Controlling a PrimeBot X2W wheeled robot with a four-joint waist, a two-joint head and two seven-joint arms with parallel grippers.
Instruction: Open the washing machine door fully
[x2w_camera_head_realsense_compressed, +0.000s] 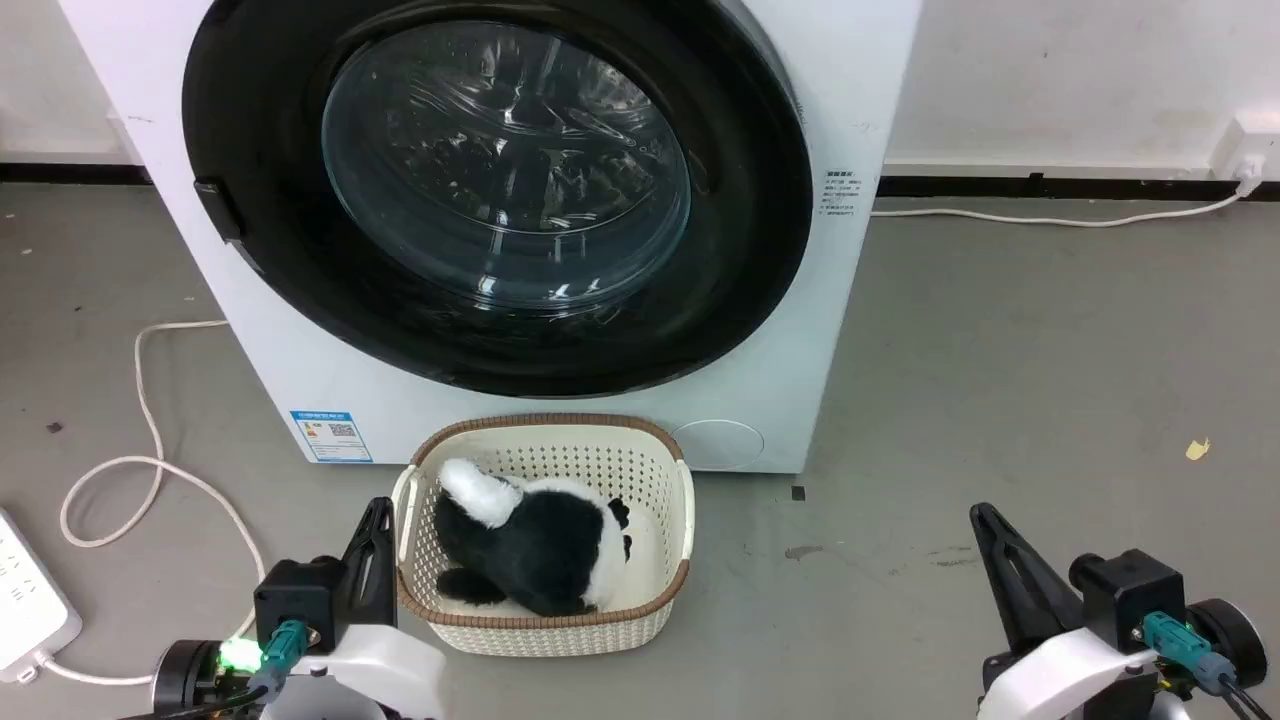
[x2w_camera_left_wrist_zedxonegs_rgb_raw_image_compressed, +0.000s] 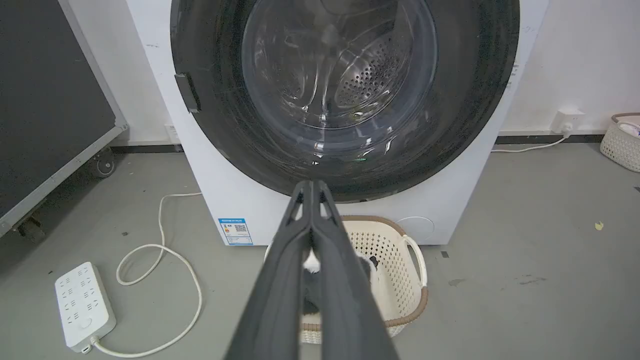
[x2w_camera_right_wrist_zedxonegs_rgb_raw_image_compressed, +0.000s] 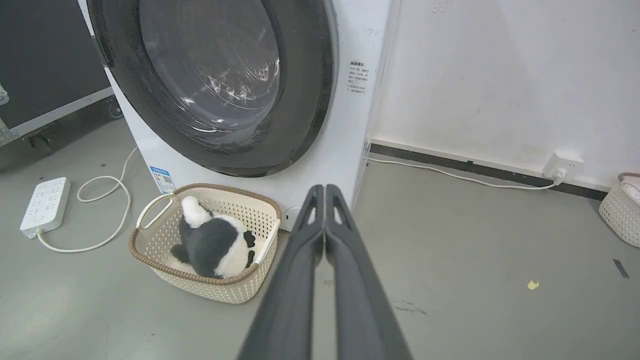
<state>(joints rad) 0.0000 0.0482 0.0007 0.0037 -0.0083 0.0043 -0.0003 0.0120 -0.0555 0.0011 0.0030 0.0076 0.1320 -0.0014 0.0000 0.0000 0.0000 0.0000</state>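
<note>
One white plastic power strip (x2w_camera_head_realsense_compressed: 28, 600) lies on the smooth grey floor (x2w_camera_head_realsense_compressed: 1000, 350) at the far left, with a pale cable (x2w_camera_head_realsense_compressed: 150, 470) looping away from it. Next comes the left end effector (x2w_camera_left_wrist_zedxonegs_rgb_raw_image_compressed: 311, 186), low and just beside the basket's left handle; its two long matt dark fingers are pressed together with nothing between them. The washing machine door (x2w_camera_head_realsense_compressed: 500, 190) is a big round glossy black ring around a bulging clear glass bowl. It lies flat against the white machine (x2w_camera_head_realsense_compressed: 300, 400), with a small dark tab (x2w_camera_head_realsense_compressed: 218, 208) on its left rim. Below its lower edge, on the floor right in front of the machine, stands a cream perforated plastic basket (x2w_camera_head_realsense_compressed: 545, 430) with a brown woven rim, holding a fluffy black-and-white plush toy (x2w_camera_head_realsense_compressed: 540, 545). A small round white cap (x2w_camera_head_realsense_compressed: 718, 443) sits behind the basket's right corner. Further right, well apart from the door, the right end effector (x2w_camera_right_wrist_zedxonegs_rgb_raw_image_compressed: 325, 187) has its fingers closed together, holding nothing. Beyond it lie a yellow scrap (x2w_camera_head_realsense_compressed: 1197, 449) and a white wall socket (x2w_camera_head_realsense_compressed: 1245, 160)
</note>
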